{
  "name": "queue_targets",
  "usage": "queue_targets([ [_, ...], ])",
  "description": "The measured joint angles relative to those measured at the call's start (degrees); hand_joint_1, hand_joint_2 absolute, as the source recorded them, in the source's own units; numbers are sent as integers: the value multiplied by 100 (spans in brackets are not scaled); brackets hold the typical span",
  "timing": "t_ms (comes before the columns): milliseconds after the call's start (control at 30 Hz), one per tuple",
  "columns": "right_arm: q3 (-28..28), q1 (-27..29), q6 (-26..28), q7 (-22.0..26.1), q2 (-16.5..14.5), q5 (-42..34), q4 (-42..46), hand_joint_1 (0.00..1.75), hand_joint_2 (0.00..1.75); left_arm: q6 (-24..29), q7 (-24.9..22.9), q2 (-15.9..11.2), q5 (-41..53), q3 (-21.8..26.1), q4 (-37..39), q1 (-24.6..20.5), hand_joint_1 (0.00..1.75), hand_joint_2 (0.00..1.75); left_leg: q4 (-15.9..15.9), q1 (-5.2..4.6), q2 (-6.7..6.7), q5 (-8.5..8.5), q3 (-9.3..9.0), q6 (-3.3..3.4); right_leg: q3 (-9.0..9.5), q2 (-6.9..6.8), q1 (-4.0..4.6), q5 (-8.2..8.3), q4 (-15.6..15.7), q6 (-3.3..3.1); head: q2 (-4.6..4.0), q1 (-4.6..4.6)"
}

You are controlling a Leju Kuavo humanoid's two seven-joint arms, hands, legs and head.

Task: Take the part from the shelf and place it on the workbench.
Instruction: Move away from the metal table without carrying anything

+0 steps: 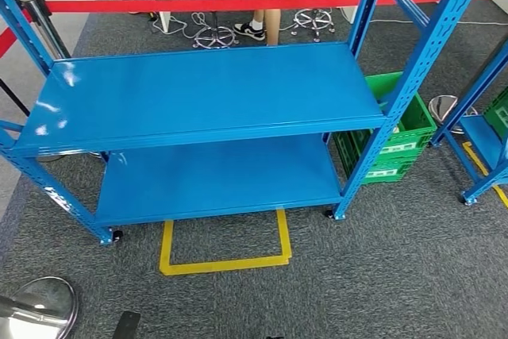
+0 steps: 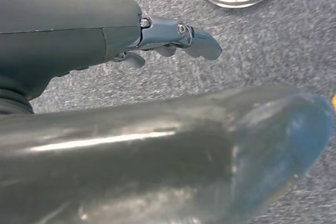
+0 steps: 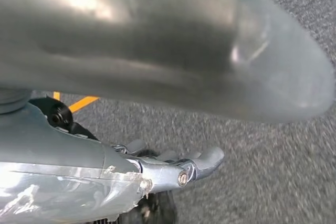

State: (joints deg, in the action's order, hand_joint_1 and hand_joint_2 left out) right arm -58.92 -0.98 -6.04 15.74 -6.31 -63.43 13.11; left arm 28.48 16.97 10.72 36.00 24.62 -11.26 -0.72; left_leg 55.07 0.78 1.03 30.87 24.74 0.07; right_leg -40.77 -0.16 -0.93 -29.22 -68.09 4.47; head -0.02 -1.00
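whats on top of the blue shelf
Nothing shows on the blue shelf: its upper board is bare, as is the visible part of the lower board; the upper covers the lower's back.

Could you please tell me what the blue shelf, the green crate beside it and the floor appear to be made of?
Blue shelf: likely painted sheet metal; glossy glare spots, perforated uprights. Green crate: apparently moulded plastic, with lattice walls. Floor: grey speckled carpet, matte and fibrous.

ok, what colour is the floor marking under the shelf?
Yellow: a taped outline on grey carpet, in front of the blue shelf. Head view shows it best.
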Motion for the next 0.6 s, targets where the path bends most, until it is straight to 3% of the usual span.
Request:
queue_targets([
  [33,-11,12,-4,15,3,1,-2,0,0,17,2,1,0,2,0,5,0,0,7,3,2,89,-93,-34,94,-18,-11,285,356,3,1,-11],
  [100,-28,11,-8,39,4,0,-3,0,0,50,5,4,1,5,-1,3,0,0,-43,-7,1,242,-258,-107,257,-35,-9,610,753,-73,1,5],
  [167,-34,-10,-8,57,4,-5,-1,0,0,79,20,7,2,9,-2,-35,0,0,-33,-11,0,219,-355,-186,381,-20,8,543,789,-203,1,28],
  [200,-35,-17,-7,65,4,-10,1,0,0,88,31,7,2,11,-2,-63,0,0,128,-8,-7,119,-316,-219,462,-14,5,508,816,-247,2,35],
  [267,-44,-17,-2,73,4,-13,1,0,0,103,57,9,1,15,-2,-104,0,0,820,-9,-25,-107,65,-265,674,-19,-10,416,895,-331,2,40],
  [300,-51,-17,2,76,4,-7,1,0,0,107,69,10,1,17,-2,-102,0,0,1217,-9,-34,-106,354,-276,774,-27,-14,353,942,-359,1,44],
  [367,-67,-10,18,82,4,4,2,0,0,114,84,14,1,24,-1,-57,0,0,1717,-8,-38,246,912,-292,970,-14,-14,218,1012,-389,0,48],
  [433,-77,6,36,84,4,6,2,0,0,130,87,14,3,32,0,-7,0,0,1723,-8,-38,616,1252,-294,1187,9,-17,57,1067,-385,1,50],
  [467,-81,14,43,85,4,3,2,0,0,143,87,14,6,35,0,6,0,0,1549,-8,-39,608,1316,-291,1304,15,-23,-31,1087,-375,1,49],
  [500,-85,15,47,85,4,-1,1,0,0,155,87,14,10,39,0,12,0,0,1278,-8,-45,426,1315,-284,1426,18,-32,-116,1102,-358,1,50],
  [567,-91,9,49,87,5,-7,4,0,0,173,86,23,17,45,-1,10,0,0,650,-7,-104,-160,1218,-270,1650,28,-31,-296,1114,-303,0,68],
  [600,-93,1,48,88,7,-8,8,0,0,184,85,30,22,47,-2,-3,0,0,458,-6,-134,-354,1159,-260,1744,34,-20,-390,1125,-268,0,74],
])
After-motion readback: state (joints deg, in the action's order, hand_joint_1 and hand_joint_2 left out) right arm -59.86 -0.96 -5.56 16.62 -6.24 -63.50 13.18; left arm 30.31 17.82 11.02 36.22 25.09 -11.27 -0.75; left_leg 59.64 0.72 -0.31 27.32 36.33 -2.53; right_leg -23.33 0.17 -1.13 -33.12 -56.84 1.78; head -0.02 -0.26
